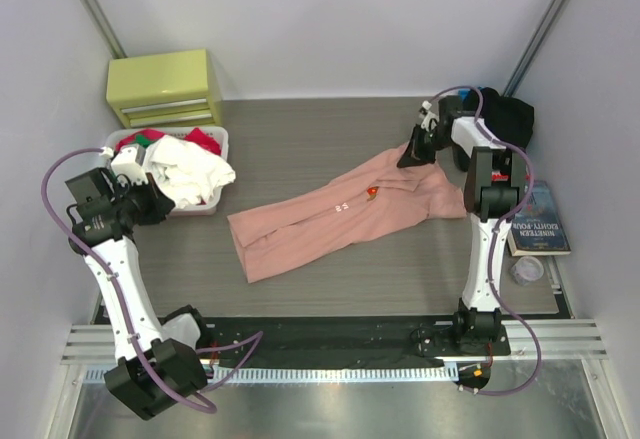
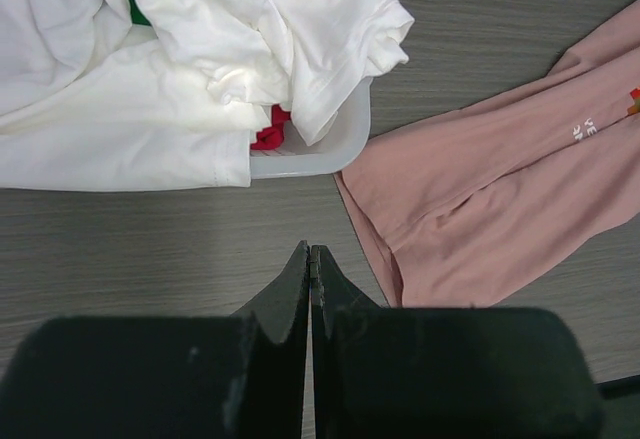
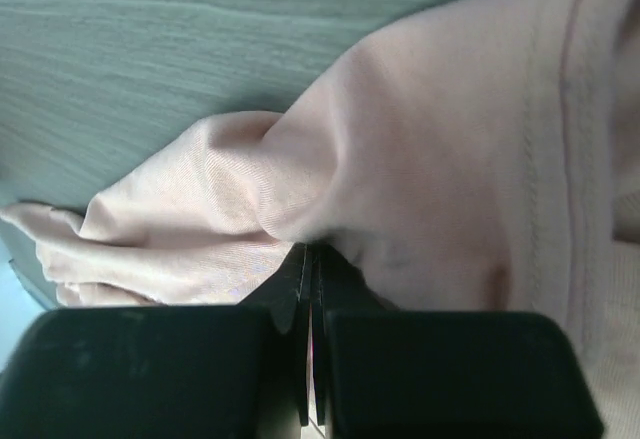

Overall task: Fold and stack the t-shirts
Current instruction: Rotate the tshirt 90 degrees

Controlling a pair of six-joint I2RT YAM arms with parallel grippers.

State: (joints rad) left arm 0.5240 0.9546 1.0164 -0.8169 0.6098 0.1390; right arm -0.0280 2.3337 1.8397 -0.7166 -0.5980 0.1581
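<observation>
Right gripper (image 3: 308,257) pressed together, pinching far-right end of salmon-pink tee (image 1: 330,214) laid diagonally mid-table, left gripper (image 2: 308,259) fingers together, empty, by white basket (image 2: 335,149) at left w/ white, red, green cloth (image 2: 150,109), black tee (image 1: 505,114) far right

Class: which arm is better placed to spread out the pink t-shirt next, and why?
Right, likely: the right gripper is shut on a fold of the pink t-shirt. The left gripper is shut on nothing, above the table beside the laundry basket.
</observation>
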